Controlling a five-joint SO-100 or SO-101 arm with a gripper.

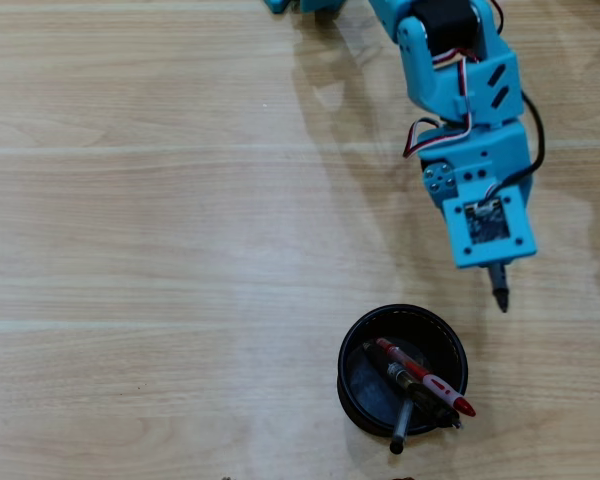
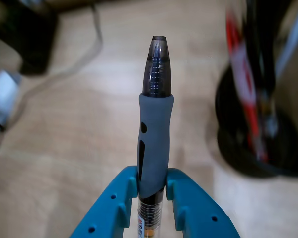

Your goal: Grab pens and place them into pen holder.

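Note:
My blue gripper (image 2: 151, 181) is shut on a grey-grip pen (image 2: 155, 124), whose dark tip points forward in the wrist view. In the overhead view the gripper (image 1: 495, 268) hangs above and to the right of the black round pen holder (image 1: 352, 350), and the pen's tip (image 1: 500, 292) sticks out below it. The holder shows blurred at the right of the wrist view (image 2: 228, 144). Inside it stand a red-and-white pen (image 1: 425, 378) and a dark grey pen (image 1: 404, 405), both leaning over its lower rim.
The light wooden table (image 1: 160, 250) spreads to the left of the arm. In the wrist view a dark object (image 2: 25, 34) and a grey cable (image 2: 54, 74) lie at the far left.

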